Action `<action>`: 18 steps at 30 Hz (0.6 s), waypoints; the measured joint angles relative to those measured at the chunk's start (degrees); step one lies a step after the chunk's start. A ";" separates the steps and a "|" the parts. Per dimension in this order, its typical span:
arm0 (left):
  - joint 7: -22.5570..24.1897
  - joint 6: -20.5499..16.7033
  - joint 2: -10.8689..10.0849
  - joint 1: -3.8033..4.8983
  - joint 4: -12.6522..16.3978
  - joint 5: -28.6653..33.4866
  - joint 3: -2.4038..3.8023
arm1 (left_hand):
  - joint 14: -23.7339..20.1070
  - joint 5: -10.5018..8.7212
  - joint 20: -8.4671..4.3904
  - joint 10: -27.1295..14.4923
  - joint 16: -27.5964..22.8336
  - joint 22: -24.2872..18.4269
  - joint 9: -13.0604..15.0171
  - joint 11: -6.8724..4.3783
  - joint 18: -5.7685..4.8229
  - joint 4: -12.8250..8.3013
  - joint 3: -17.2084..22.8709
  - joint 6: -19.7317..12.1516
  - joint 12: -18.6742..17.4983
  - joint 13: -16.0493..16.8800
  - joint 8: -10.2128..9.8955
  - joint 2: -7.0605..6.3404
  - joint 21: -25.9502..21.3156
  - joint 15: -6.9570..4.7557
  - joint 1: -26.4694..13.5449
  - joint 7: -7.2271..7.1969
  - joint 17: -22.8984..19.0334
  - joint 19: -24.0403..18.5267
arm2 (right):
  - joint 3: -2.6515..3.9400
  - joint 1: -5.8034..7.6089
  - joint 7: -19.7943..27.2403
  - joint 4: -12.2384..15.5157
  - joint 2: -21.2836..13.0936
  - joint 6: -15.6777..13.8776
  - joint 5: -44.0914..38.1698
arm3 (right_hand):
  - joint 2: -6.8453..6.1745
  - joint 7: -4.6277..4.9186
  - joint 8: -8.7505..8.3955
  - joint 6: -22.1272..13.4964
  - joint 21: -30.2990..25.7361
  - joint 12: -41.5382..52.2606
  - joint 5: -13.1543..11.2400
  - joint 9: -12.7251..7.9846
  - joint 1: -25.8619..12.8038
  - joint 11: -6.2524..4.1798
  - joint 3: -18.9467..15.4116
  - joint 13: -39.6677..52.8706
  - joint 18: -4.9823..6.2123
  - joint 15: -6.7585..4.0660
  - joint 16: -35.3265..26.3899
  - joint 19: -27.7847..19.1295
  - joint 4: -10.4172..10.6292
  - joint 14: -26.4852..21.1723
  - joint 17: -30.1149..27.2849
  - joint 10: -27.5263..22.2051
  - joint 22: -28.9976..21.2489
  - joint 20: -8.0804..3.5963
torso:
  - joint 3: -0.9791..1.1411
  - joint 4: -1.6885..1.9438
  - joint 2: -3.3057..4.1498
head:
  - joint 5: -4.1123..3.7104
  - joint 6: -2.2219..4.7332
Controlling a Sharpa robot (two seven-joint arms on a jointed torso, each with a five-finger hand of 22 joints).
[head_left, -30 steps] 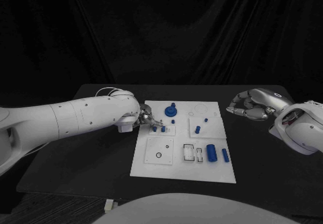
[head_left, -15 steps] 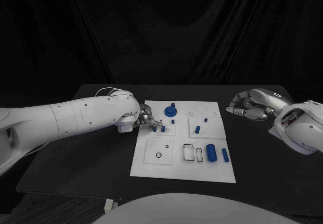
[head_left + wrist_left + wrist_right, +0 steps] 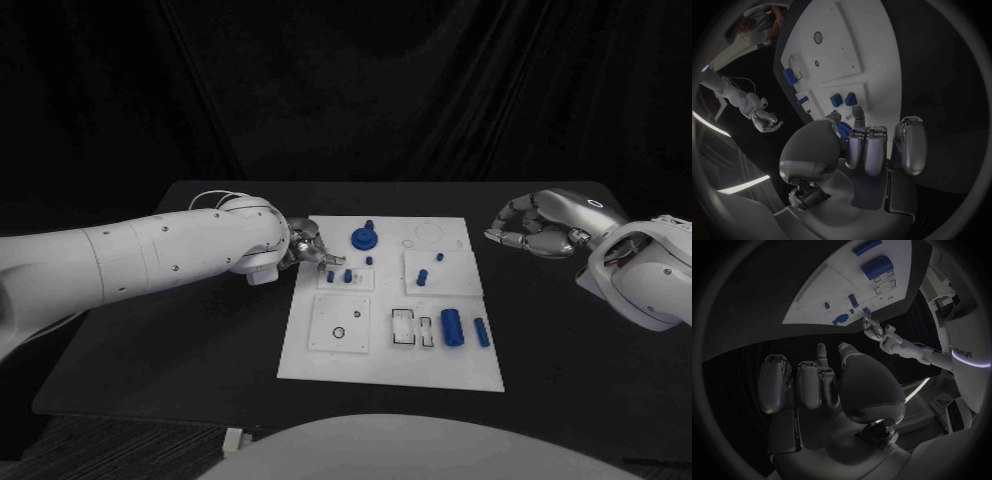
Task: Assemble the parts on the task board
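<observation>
At the left edge of the white rectangular task board (image 3: 392,352) on the black counter (image 3: 173,350), the left robot hand (image 3: 306,247) hovers with fingers curled together, empty. Small blue plastic parts (image 3: 453,327) sit across the board, while the right robot hand (image 3: 531,226) hangs off its right side, fingers curled, gripping nothing.

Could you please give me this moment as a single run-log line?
left hand: at task board left edge, grasp unclear | right hand: curled, empty, off board | large blue cylinder: lying on board
</observation>
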 measured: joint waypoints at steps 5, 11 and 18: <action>7.06 -6.52 -0.67 2.25 0.73 -2.20 0.23 | 0.07 0.29 1.52 -0.20 -0.20 0.03 -0.92 2.51 0.04 -2.02 0.35 -7.77 -3.03 0.00 -2.73 -0.75 -4.07 2.18 8.42 2.60 0.00 -2.95 | 0.00 0.00 0.00 0.01 0.00 -0.02 0.00 | 0.00 0.00 0.00 0.00 0.00 0.00 0.00 0.00 0.00 0.00 0.00 0.00 0.00 0.00 0.00 0.00 0.00 0.00 0.00 0.00 0.00 0.00 | 0.00 -0.01 -0.01 | 0.03 0.00; 17.66 -12.36 0.36 2.94 -0.15 -7.73 0.16 | -30.13 -4.08 5.01 -43.32 -26.27 0.03 -20.81 8.19 2.70 -5.72 11.28 -13.64 -44.75 -17.18 -15.72 -3.64 -17.68 7.00 23.60 5.94 -14.42 -17.16 | 0.00 0.00 0.02 -0.08 0.32 -0.02 0.00 | 0.00 0.00 0.00 0.00 0.00 0.00 0.00 -0.06 0.00 0.00 0.00 0.00 0.01 0.00 0.00 0.00 0.00 0.00 0.00 0.00 0.00 0.00 | -0.01 -0.04 -0.09 | -0.12 0.00; 25.69 -15.13 3.54 2.47 -2.90 -19.23 0.20 | -22.45 -6.48 4.77 -50.94 -32.30 0.02 -41.21 6.39 2.69 -8.81 14.78 -10.91 -67.72 -41.47 -20.91 -7.35 -9.46 5.14 25.21 -0.29 -26.56 -9.00 | 0.00 0.00 0.06 -0.16 0.62 -0.02 0.00 | 0.00 0.00 0.00 0.00 0.00 0.00 0.00 -0.12 0.00 0.00 0.00 0.00 0.00 0.00 0.00 0.00 0.00 0.00 0.00 0.00 -0.01 0.00 | 0.04 -0.07 -0.11 | -0.34 0.00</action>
